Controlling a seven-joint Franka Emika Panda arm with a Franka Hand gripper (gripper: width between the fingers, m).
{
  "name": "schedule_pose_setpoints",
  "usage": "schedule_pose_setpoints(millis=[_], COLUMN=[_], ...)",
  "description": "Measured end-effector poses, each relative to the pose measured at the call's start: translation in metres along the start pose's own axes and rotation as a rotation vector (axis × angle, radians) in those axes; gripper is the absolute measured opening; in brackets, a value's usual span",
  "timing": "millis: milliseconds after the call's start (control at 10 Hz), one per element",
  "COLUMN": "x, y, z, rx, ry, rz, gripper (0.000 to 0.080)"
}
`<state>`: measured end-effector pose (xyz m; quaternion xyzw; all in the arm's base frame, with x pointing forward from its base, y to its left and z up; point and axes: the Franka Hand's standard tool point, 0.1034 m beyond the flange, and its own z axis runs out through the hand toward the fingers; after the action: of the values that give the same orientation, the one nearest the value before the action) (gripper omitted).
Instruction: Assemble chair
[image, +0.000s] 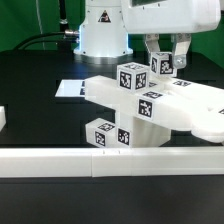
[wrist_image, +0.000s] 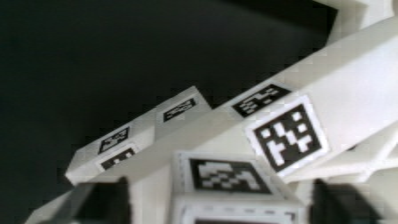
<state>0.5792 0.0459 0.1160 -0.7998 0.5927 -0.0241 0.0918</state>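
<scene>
The chair (image: 150, 108) lies as a joined cluster of glossy white tagged parts on the black counter (image: 40, 70), just behind the long low white border wall (image: 90, 160) that runs along the counter's near edge. Its lowest tagged block (image: 102, 133) sits just beside that wall, with little room between them. Toward the exterior view's right of the chair, flat rounded panels (image: 205, 115) spread out close to the wall. Behind the chair, at the exterior view's left of it, the marker board (image: 68, 88) lies flat on the counter, near the robot's white base (image: 103, 35). To the exterior view's left of the chair the dark counter is open.

The gripper (image: 166, 52) hangs above the chair's rear upper end, and a small tagged cube (image: 163, 65) stands between its fingers. In the wrist view the gripper (wrist_image: 228, 205) straddles the small tagged cube, its dark fingers (wrist_image: 103, 200) standing on either side with a visible gap, so the jaws look spread wide and not pressing the part. Whether anything touches cannot be told
</scene>
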Motion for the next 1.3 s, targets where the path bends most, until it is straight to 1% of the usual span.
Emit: schedule_pose_setpoints(millis=[100, 200, 400, 500, 600, 900, 1000, 1200, 1300], x=[0.000, 0.000, 0.000, 0.002, 0.005, 0.006, 0.006, 0.003, 0.004], y=[0.000, 0.000, 0.000, 0.004, 0.004, -0.005, -0.006, -0.006, -0.005], z=[0.000, 0.000, 0.000, 0.001, -0.001, -0.004, -0.005, -0.004, -0.003], rx=[-0.001, -0.001, -0.001, -0.037, -0.061, -0.106, -0.112, -0.118, -0.118], ry=[0.001, 0.001, 0.001, -0.001, 0.000, -0.009, -0.013, -0.022, -0.020], rz=[-0.114, -0.195, -0.309, -0.515, -0.656, -1.005, -1.081, -1.210, -1.276], gripper=[0.0578, 0.0633, 0.0646, 0.0649, 0.0649, 0.0649, 0.0649, 0.0649, 0.0649])
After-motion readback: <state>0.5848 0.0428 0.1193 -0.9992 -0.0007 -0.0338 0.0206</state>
